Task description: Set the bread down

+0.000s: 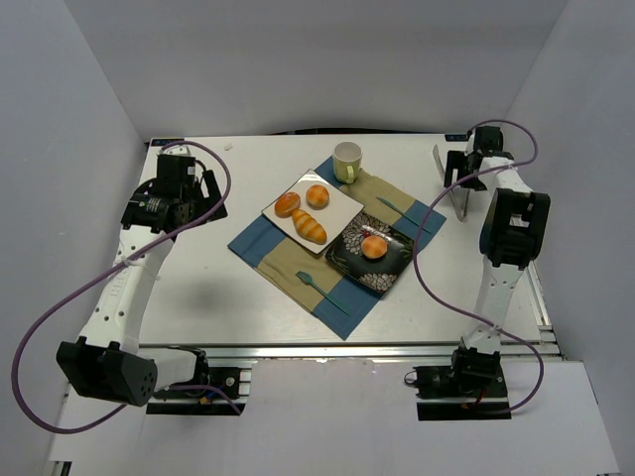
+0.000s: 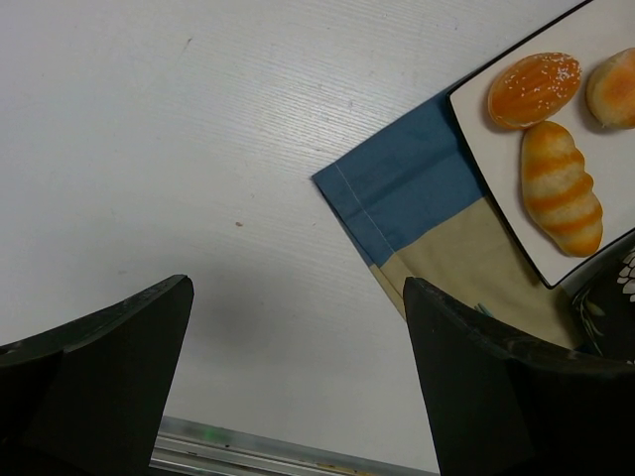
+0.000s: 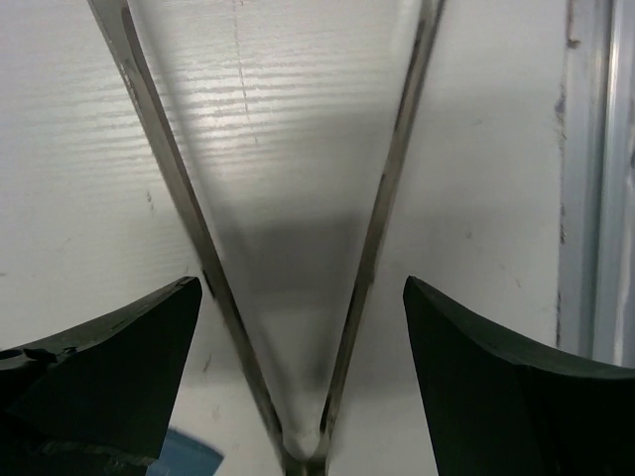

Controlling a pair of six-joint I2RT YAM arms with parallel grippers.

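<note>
One round golden bun (image 1: 374, 247) lies on the black patterned plate (image 1: 349, 260). Two more round buns (image 1: 287, 204) (image 1: 317, 195) and a long striped roll (image 1: 309, 227) lie on the white square plate (image 1: 342, 206). The left wrist view shows these buns (image 2: 534, 87) (image 2: 615, 87) and the roll (image 2: 562, 188) at its top right. My left gripper (image 1: 203, 188) (image 2: 298, 288) is open and empty over bare table, left of the cloth. My right gripper (image 1: 461, 169) (image 3: 303, 288) is open and empty at the back right, above metal tongs (image 3: 382, 198).
A blue and tan cloth (image 1: 260, 241) lies under both plates. A white cup (image 1: 346, 161) stands at its far corner. Two teal utensils (image 1: 322, 294) (image 1: 397, 210) lie on the cloth. The tongs (image 1: 448, 183) lie on the table near its right rail.
</note>
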